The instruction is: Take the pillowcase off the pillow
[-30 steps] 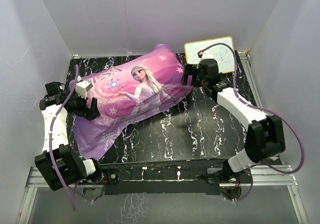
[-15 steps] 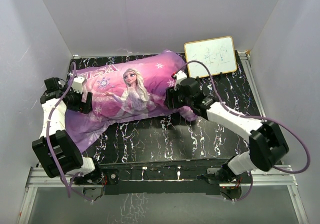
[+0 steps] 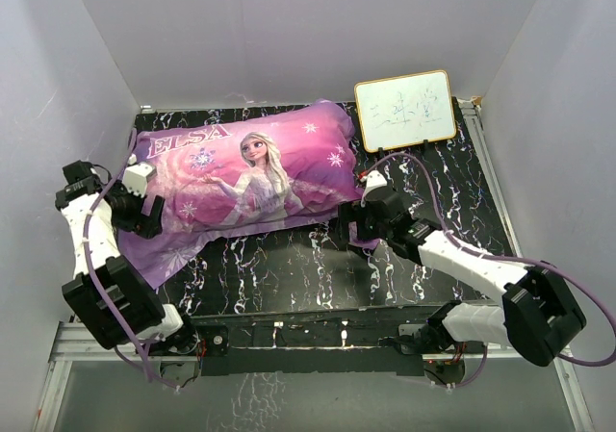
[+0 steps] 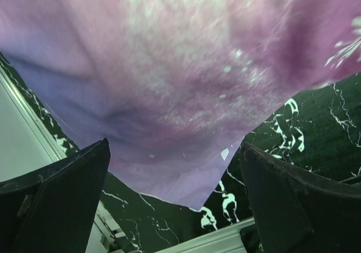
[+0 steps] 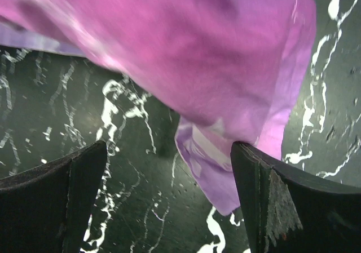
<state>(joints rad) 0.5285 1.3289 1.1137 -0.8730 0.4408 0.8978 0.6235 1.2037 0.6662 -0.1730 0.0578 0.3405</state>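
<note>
The pillowcase (image 3: 250, 172), purple-pink with the Elsa print and "ELSA" lettering, lies across the back left of the black marbled table (image 3: 289, 268). It looks plump and filled; the white pillow is hidden inside it. My left gripper (image 3: 149, 216) is open at its left end, where loose purple fabric (image 4: 186, 84) lies just beyond the spread fingers (image 4: 56, 202). My right gripper (image 3: 348, 228) is open at the near right corner. There a pink fabric flap (image 5: 225, 151) lies between the fingers, against the right finger (image 5: 293, 208).
A small framed whiteboard (image 3: 404, 108) leans at the back right. White walls close in the table on three sides. A metal rail (image 3: 318, 331) runs along the near edge by the arm bases.
My right gripper has come from beside the whiteboard forward to the pillowcase's near right corner. The pillowcase now shows all of its lettering. My left gripper has drawn back to the left.
</note>
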